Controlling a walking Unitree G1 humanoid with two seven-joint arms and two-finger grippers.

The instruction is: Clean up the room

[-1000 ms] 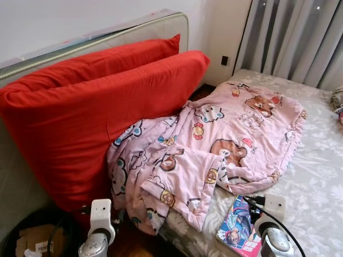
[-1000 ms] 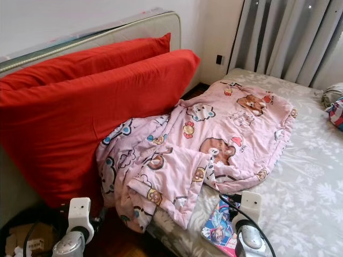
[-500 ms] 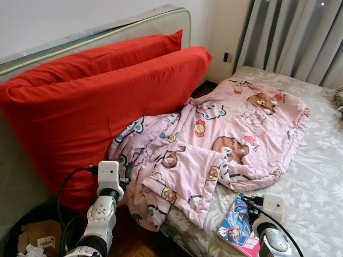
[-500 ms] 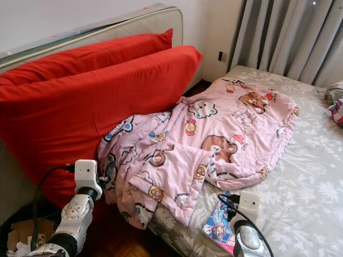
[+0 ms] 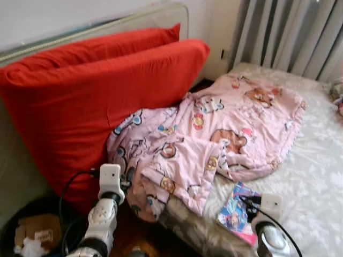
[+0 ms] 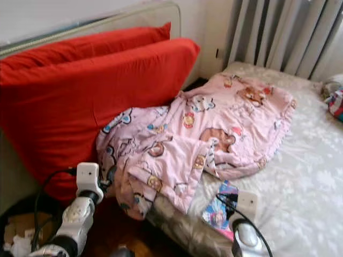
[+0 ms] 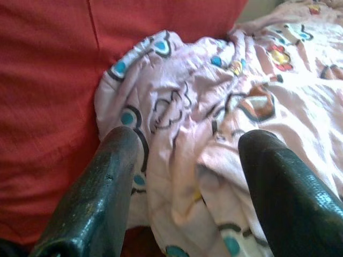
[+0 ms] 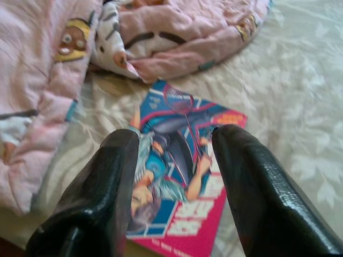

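Note:
A pink cartoon-print blanket (image 5: 230, 123) lies crumpled across the bed (image 5: 316, 176), and its lower corner hangs over the bed's side. Two big red pillows (image 5: 80, 107) lean against it on the left. My left gripper (image 7: 187, 176) is open, its fingers (image 7: 107, 193) straddling the hanging fold of blanket (image 7: 214, 107) next to the red pillow (image 7: 48, 80). A colourful magazine (image 8: 182, 139) lies flat on the sheet by the blanket's edge. My right gripper (image 8: 174, 176) hovers open just over it. The left arm (image 5: 107, 203) and the right arm (image 5: 268, 225) rise from the bottom edge.
Grey curtains (image 5: 289, 32) hang behind the bed. A padded headboard (image 5: 134, 21) stands behind the pillows. A dark bin with cardboard scraps (image 5: 35, 238) sits on the floor at lower left. Bundled clothes (image 6: 335, 99) lie at the bed's far right edge.
My left arm has risen from the bottom edge up to the hanging blanket corner. The right arm has stayed over the magazine. The camera has shifted slightly and the picture is now blurred.

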